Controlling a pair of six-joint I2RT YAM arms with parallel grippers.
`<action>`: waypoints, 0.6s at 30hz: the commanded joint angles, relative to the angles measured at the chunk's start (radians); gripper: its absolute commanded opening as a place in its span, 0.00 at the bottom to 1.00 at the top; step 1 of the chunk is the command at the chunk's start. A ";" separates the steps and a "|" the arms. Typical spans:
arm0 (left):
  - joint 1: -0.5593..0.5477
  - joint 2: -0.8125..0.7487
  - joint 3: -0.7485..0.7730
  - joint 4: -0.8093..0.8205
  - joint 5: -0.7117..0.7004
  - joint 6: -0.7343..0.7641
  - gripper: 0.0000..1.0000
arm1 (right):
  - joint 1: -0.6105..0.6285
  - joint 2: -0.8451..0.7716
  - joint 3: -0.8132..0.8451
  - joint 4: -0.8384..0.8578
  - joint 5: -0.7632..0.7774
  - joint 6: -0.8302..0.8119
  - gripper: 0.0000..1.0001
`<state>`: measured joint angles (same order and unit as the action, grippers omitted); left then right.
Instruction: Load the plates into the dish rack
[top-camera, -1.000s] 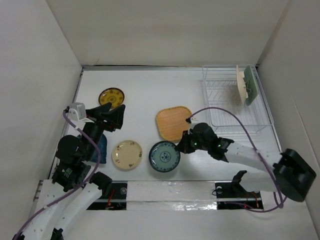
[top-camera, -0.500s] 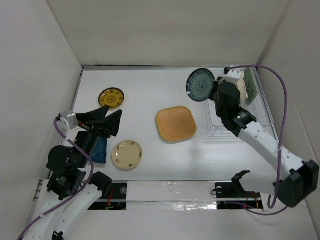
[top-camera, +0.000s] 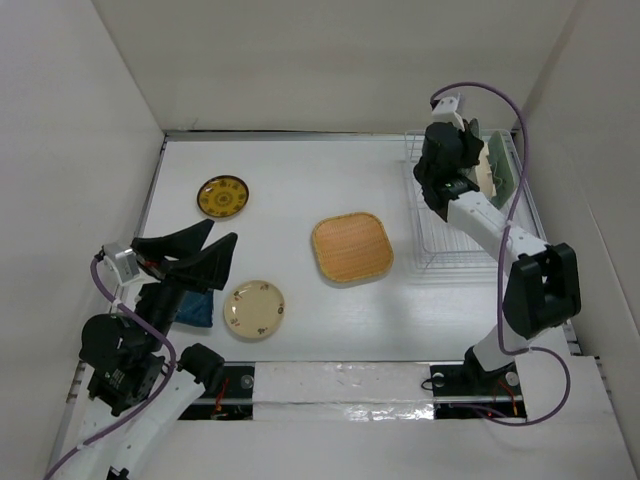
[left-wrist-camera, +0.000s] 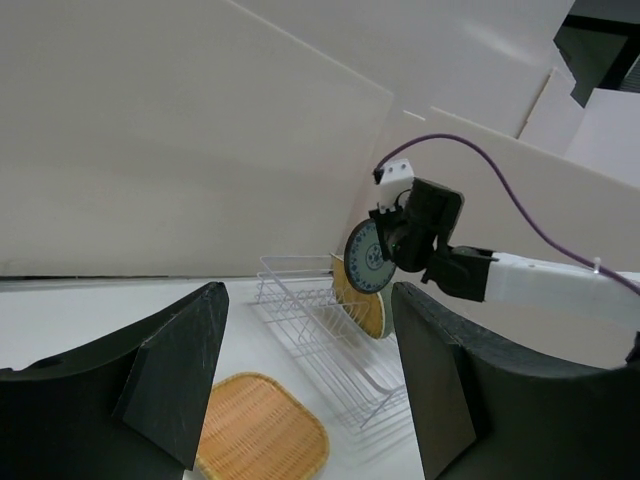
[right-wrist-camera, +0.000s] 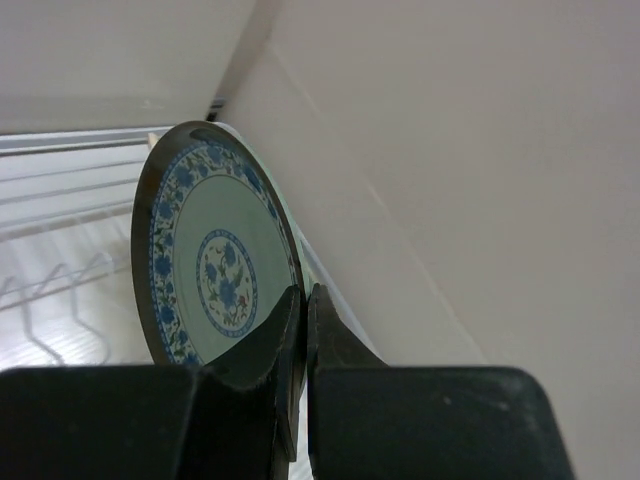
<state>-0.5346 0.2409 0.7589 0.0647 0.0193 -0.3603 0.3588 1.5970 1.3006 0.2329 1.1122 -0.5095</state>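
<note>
My right gripper (top-camera: 447, 168) is shut on the rim of the teal-blue plate (right-wrist-camera: 215, 270) and holds it upright over the far end of the white wire dish rack (top-camera: 462, 232). The plate also shows in the left wrist view (left-wrist-camera: 366, 258). A tan plate (top-camera: 484, 166) and the pale green rectangular plate (top-camera: 503, 172) stand in the rack. A tan woven plate (top-camera: 351, 247), a yellow patterned plate (top-camera: 223, 196) and a cream plate (top-camera: 254, 307) lie on the table. My left gripper (top-camera: 196, 256) is open and empty above the near left.
A blue cloth (top-camera: 196, 308) lies next to the cream plate, under my left gripper. White walls close in the table on the left, back and right. The rack (left-wrist-camera: 322, 335) stands against the right wall.
My right arm has lifted the teal-blue plate from the table's front middle and carried it to the rack's far end. My left arm has pulled back toward the near left.
</note>
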 joint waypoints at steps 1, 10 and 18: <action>0.005 -0.023 -0.010 0.063 0.034 -0.014 0.64 | 0.002 0.042 0.058 0.244 0.075 -0.305 0.00; 0.005 -0.055 -0.015 0.060 0.021 -0.012 0.64 | 0.043 0.173 0.063 0.385 0.002 -0.589 0.00; 0.005 -0.066 -0.015 0.057 0.010 -0.011 0.64 | 0.032 0.247 0.072 0.321 -0.063 -0.591 0.00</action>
<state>-0.5346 0.1909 0.7456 0.0704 0.0280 -0.3660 0.3939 1.8404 1.3178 0.5156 1.0790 -1.0813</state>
